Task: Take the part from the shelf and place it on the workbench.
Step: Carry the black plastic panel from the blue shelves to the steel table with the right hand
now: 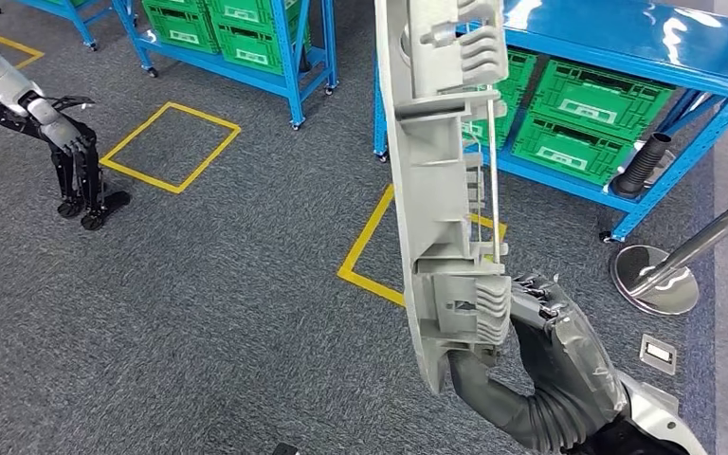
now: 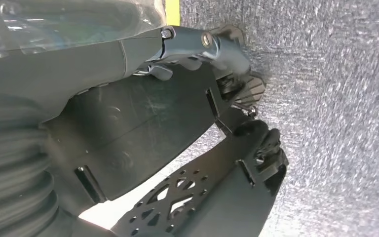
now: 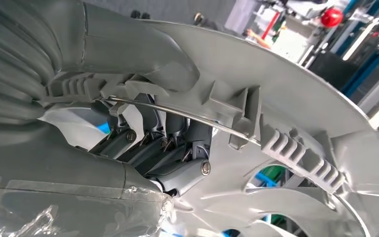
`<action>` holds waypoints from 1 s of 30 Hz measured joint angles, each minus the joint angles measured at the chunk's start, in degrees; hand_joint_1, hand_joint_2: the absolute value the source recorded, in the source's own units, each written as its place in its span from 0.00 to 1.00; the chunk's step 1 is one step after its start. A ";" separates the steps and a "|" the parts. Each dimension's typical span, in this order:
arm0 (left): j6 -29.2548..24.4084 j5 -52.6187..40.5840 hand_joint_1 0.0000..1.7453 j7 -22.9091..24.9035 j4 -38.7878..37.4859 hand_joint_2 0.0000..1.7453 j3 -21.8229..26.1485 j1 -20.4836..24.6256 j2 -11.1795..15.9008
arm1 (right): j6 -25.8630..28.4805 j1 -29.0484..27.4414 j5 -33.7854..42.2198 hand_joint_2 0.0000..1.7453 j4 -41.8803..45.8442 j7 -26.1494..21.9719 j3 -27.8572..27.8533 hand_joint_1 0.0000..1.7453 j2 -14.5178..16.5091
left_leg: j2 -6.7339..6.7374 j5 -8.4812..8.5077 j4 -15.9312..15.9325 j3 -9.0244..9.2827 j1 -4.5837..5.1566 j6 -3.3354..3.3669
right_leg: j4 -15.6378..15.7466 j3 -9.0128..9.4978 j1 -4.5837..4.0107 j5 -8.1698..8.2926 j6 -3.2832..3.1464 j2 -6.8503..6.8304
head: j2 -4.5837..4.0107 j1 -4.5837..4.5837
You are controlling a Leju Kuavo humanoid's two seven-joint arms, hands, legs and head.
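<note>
With its fingers (image 3: 177, 148) clamped on the rim, the right hand (image 1: 531, 351) carries the grey wheel cover (image 1: 436, 190) near the blue shelf (image 1: 626, 57), so finding the workbench comes next.

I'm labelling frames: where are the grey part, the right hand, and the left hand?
grey part (image 1: 431, 190): head view, middle of its ribbed back.
right hand (image 1: 531, 365): head view, its grey cover.
left hand (image 1: 81, 156): head view, dark fingers, hanging.

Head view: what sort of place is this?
Likely a factory or warehouse floor: blue racks with green crates, yellow floor markings on grey carpet. The right hand holds a grey part.
</note>
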State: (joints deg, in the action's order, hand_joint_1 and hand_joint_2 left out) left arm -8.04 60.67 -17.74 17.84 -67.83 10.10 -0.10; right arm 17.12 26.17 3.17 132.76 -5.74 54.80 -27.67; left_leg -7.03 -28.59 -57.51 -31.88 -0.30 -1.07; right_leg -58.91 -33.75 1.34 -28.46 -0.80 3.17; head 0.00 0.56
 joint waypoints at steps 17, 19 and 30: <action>-0.02 -0.02 0.00 -0.03 0.04 1.00 -0.01 -0.27 0.31 | -0.18 -0.16 -0.05 1.00 0.01 0.11 -0.44 1.00 -0.07 | 8.84 0.74 0.80 0.41 0.65 1.27 | -0.88 0.59 -0.24 -1.90 1.00 -8.87 | 0.00 -1.07; -0.02 -0.02 0.00 -0.02 0.07 1.00 -0.01 -0.23 0.25 | -0.20 -0.25 -0.07 1.00 0.03 0.10 -0.48 1.00 -0.15 | 7.47 1.08 1.07 0.42 0.46 1.70 | -6.49 -1.84 -0.08 -5.18 1.19 -5.00 | 0.00 -0.55; -0.03 -0.66 0.00 0.01 0.17 1.00 -0.03 0.04 0.02 | 0.07 -1.03 -1.04 1.00 0.38 0.65 -0.48 1.00 -0.42 | -0.78 1.00 -0.21 -0.77 0.30 0.14 | -0.32 0.06 0.12 -0.25 0.05 -0.08 | 0.00 0.12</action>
State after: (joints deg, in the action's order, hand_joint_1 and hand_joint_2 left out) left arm -8.07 60.01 -17.73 18.01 -67.85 10.14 -0.08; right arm 17.19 25.14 2.14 133.14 -5.09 54.32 -28.08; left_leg -7.81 -27.59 -57.72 -32.64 0.00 -0.93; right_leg -59.23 -33.70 1.46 -28.71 -0.75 3.10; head 0.00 0.68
